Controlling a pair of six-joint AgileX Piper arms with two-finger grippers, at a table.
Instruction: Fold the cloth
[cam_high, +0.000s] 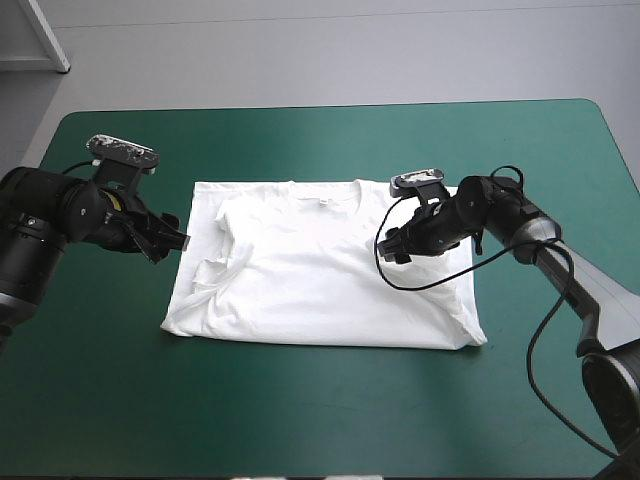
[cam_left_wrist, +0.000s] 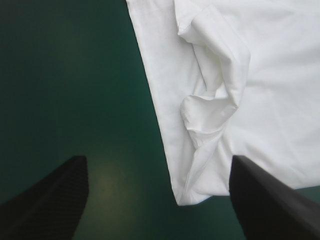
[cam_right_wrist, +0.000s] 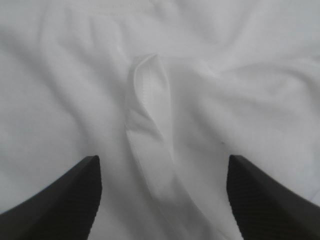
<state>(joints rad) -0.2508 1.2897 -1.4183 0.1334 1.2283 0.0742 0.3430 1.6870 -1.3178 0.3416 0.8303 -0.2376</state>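
Right wrist view: T-shirt (cam_right_wrist: 160, 75) lies under right end effector (cam_right_wrist: 163, 159)

Left arm (cam_high: 50, 215) bulky, matte black; right arm (cam_high: 500, 215) black, its lower link grey. Black, ribbed, fin-shaped fingers (cam_right_wrist: 65, 200).
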